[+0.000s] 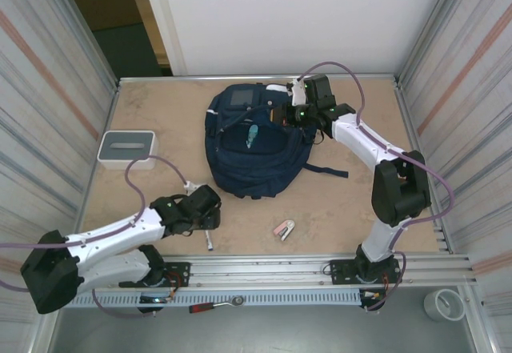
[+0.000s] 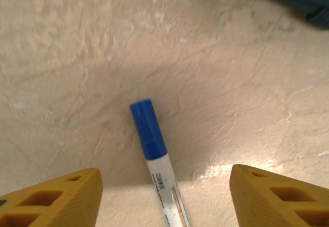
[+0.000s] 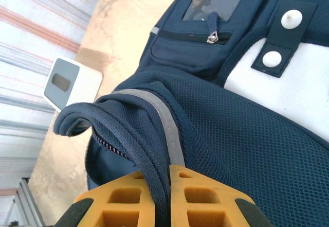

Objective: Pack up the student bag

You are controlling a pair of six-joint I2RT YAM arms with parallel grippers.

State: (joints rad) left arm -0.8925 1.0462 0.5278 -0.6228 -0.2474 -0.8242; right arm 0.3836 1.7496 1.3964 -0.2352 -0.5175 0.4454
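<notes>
Packing's midway, I'd say: large navy blue fabric backpack lies mid-table w/ right gripper clenched on its rim, left gripper spread above blue-capped white marker, not yet packed.

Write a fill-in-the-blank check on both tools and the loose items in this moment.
1. The marker below the left tool has a ____ cap.
2. The left tool is ____, not touching the marker.
3. The right tool is ____ on the rim of the bag.
4. In the top view, the box sits to the bag's ____.

Missing words: blue; open; shut; left.
</notes>
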